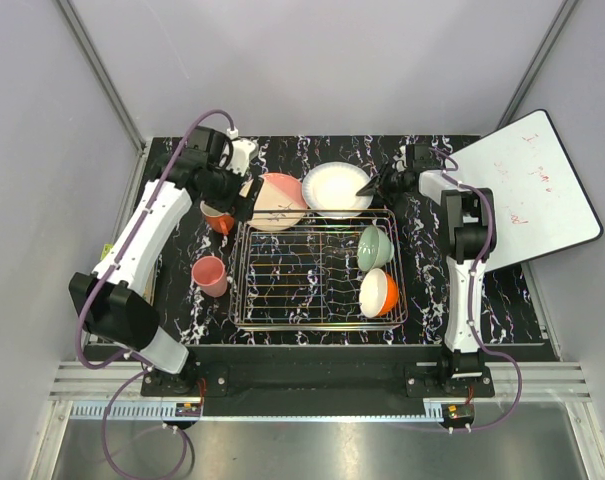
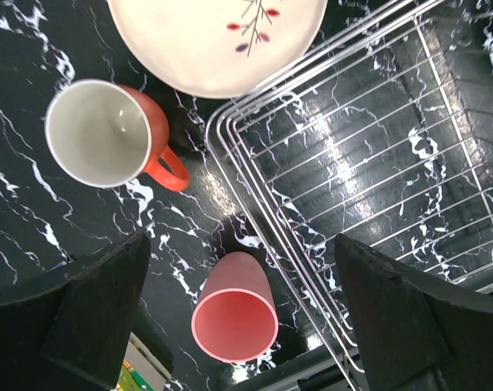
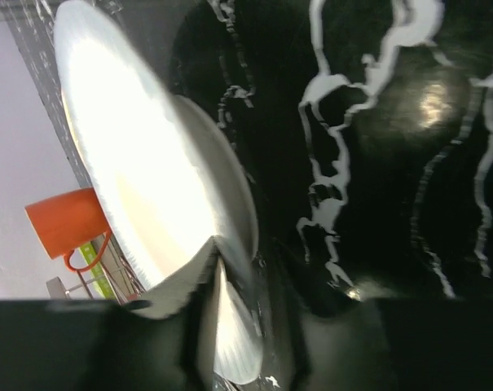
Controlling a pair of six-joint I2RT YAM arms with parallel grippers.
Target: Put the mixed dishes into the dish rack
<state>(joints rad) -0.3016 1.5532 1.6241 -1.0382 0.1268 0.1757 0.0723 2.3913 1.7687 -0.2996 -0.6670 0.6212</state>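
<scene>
Under dish rack (image 1: pixel 292 280), black marbled table (image 1: pixel 422 240), grey walls (image 1: pixel 322 70)

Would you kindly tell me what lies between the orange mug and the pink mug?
Only bare black tabletop lies between the orange mug and pink mug, seen best in the left wrist view.

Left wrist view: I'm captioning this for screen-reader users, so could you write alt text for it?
Beyond the dark fingers of the open, empty left gripper, an upright orange mug and a smaller pink mug stand on the black marbled table, left of the dish rack corner. A pink-and-peach plate is cut off at the top.
</scene>
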